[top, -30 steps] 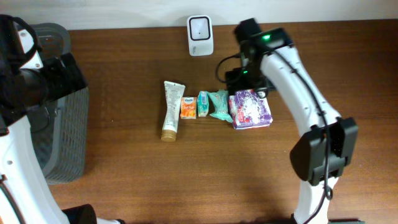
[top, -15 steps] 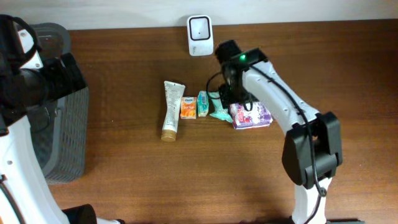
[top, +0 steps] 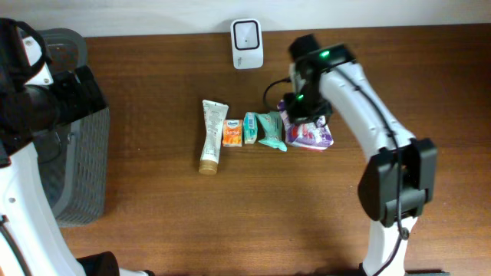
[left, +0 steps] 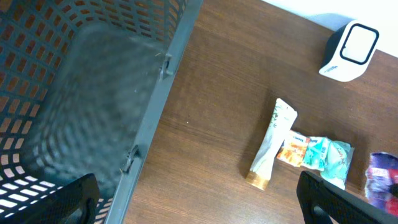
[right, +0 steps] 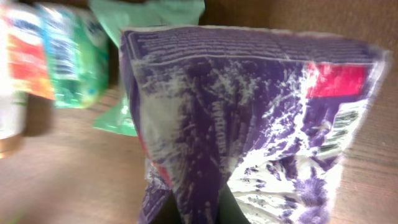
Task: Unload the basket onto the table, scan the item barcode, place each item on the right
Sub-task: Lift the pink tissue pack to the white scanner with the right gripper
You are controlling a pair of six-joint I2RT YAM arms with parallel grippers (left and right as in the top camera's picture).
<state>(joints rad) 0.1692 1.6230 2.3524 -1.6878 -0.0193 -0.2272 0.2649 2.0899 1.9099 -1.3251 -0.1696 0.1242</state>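
On the brown bench (top: 230, 215), the right pincer (top: 303, 115) is clamped on the purple pack (top: 313, 136) at the row's right end (barcode (right: 345, 127) near one edge). The scanner (top: 247, 34) stands wallward and left of it, nearest this arm. The left pincer (left: 199, 211) gapes beside the basket (left: 74, 93).

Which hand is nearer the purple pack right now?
Right. The right hand is shut on the purple pack at the right end of the row. The left hand hangs open by the basket, far off to the left.
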